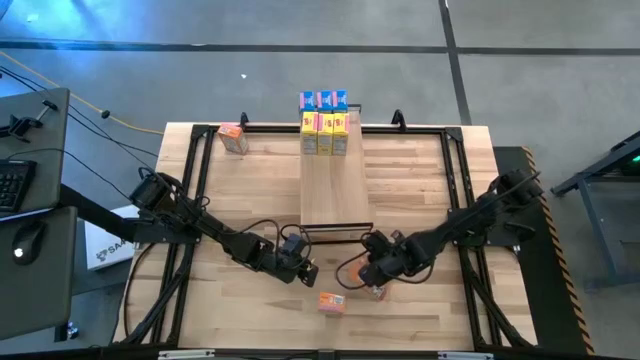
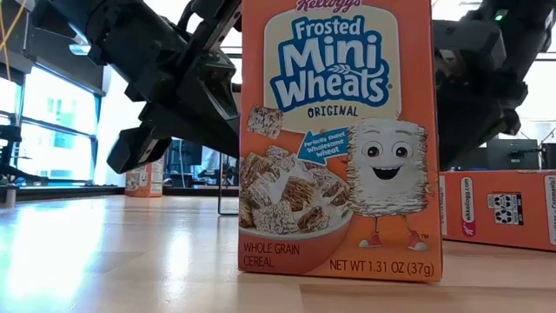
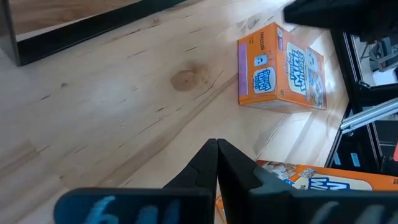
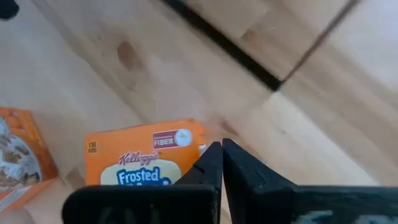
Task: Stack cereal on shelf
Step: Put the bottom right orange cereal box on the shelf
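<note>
Just beside the shut right pincer (image 1: pixel 377 283), 1 orange cereal box (image 1: pixel 332 302).

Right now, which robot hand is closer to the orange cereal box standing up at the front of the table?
The left gripper, just. It sits shut, up and left of the standing orange box. The right gripper, also shut, is up and right, over another orange box lying flat.

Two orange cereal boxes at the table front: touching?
Apart. Right wrist view shows bare tabletop between the flat orange box and the upright orange box.
</note>
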